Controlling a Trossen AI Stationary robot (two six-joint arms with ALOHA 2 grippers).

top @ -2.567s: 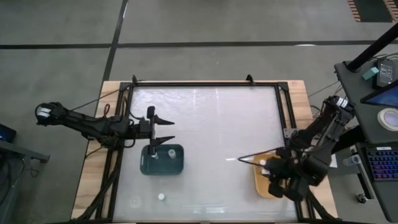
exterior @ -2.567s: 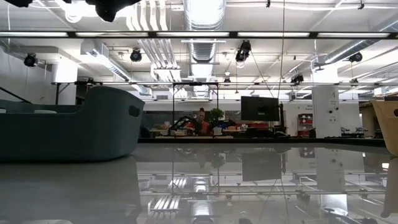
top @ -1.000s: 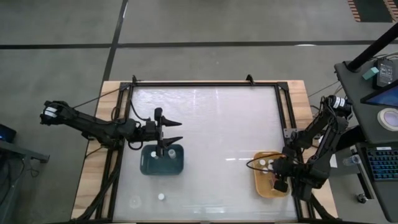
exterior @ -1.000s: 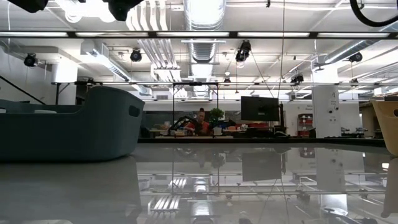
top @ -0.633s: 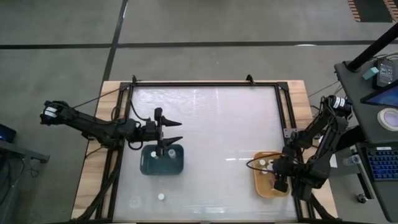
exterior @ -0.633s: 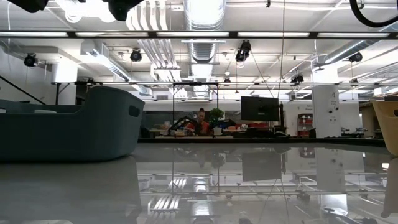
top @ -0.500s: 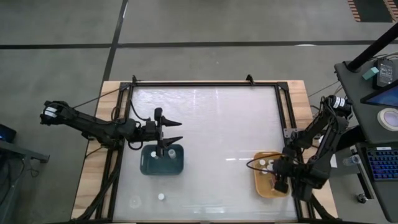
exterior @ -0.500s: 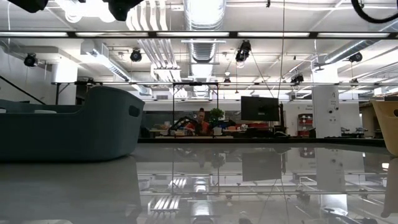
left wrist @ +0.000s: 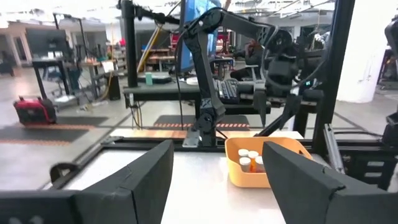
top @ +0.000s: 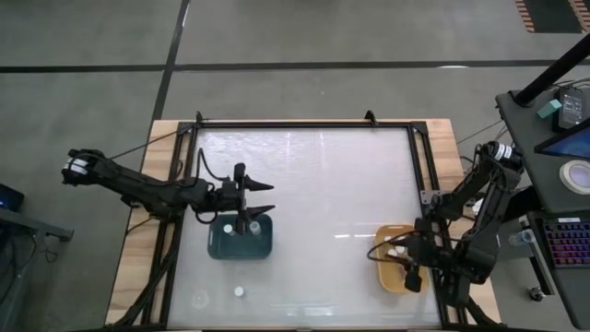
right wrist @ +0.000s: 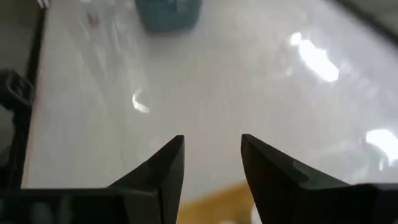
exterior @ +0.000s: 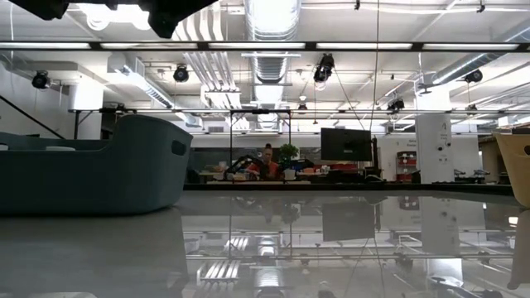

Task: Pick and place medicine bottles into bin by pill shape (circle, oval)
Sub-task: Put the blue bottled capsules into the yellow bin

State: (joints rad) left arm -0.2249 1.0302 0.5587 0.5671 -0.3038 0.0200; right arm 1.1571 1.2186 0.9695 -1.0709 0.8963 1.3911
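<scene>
The dark teal tray [top: 262, 243] lies left of the table's middle with two white-capped bottles [top: 228, 228] in it. My left gripper [top: 265, 198] is open and empty above the tray's far edge, its fingers pointing toward the table's right. The yellow-orange tray [top: 385, 273] lies at the near right, holding several white-capped bottles [left wrist: 247, 159]. My right gripper [right wrist: 211, 140] is open and empty above that tray, pointing toward the table's left. One bottle [top: 239, 291] stands alone on the table near the near edge.
A black frame [top: 304, 124] runs around the white table top. In the low view the teal tray [exterior: 91, 165] fills the left and the yellow-orange tray's wall [exterior: 518, 165] shows at the right edge. A person sits in the room far behind the table.
My left gripper has gone a little toward the table's right edge above the teal tray and stays open. My right gripper has turned a little, almost in place.
</scene>
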